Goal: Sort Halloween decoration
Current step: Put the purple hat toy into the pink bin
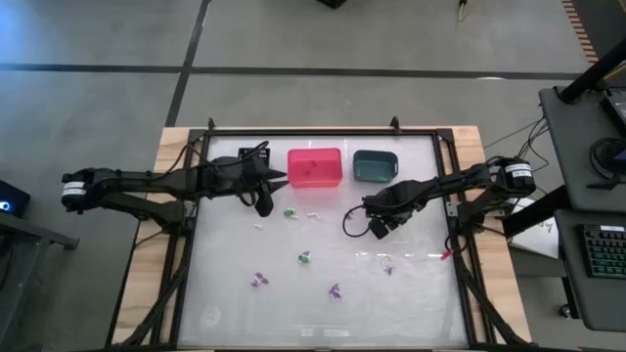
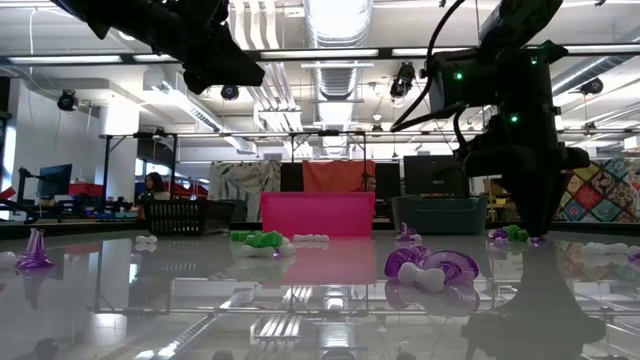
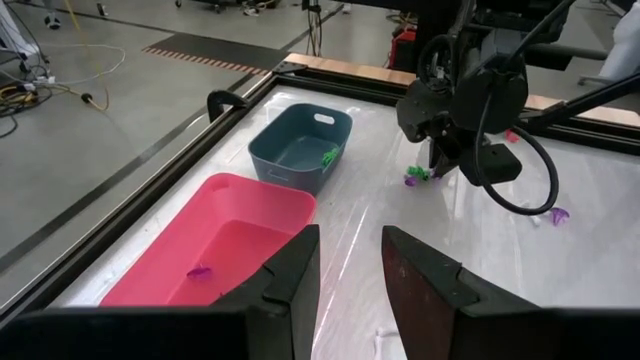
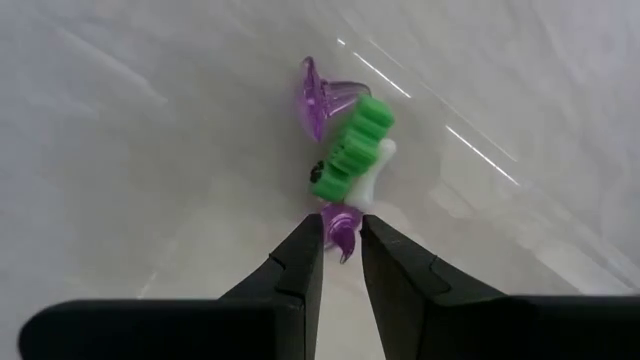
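1. Right wrist view, nearest: the right tool is down at the bench, its fingers nearly together around a small purple trinket; it appears pinched, though contact on both sides is hard to confirm.
2. Just beyond, touching it, lie a green ridged trinket, a white piece and a second purple trinket.
3. To do this pick well, the arm should lift straight up, so the green neighbour is not dragged along, and only then carry the purple piece to its bin.
4. Farther off, the left tool hovers empty, its fingers a little apart, near the pink bin, which holds one purple trinket; the teal bin holds a green one.
5. More trinkets lie scattered over the bench.
6. No readable writing or brand shows.
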Available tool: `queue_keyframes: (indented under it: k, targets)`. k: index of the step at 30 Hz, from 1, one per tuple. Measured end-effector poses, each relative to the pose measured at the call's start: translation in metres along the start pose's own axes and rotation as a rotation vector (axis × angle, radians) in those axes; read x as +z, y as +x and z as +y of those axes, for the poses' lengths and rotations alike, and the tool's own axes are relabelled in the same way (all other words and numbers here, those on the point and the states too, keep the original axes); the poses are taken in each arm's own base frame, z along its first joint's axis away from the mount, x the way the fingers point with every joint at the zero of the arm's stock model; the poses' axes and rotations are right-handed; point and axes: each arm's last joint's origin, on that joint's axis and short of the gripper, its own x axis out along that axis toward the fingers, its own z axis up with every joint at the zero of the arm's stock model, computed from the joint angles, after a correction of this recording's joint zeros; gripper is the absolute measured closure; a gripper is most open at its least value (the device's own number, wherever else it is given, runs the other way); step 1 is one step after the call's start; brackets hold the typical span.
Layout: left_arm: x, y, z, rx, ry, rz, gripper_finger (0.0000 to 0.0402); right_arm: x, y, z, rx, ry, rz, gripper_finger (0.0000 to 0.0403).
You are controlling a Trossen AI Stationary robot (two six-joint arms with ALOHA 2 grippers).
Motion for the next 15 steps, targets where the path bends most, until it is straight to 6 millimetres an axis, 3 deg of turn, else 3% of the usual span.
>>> queue_keyframes:
  k: [8, 15]
  targets:
    - [0.0000, 0.0000, 0.0000, 0.000, 0.000, 0.000, 0.0309, 0.0001, -0.0001, 0.0001, 0.001, -0.003, -0.001, 0.0387]
    - [0.0001, 0.0000, 0.0000, 0.000, -0.001, -0.001, 0.0309, -0.0018, -0.0029, -0.0024, -0.020, -0.007, 0.020, 0.0393]
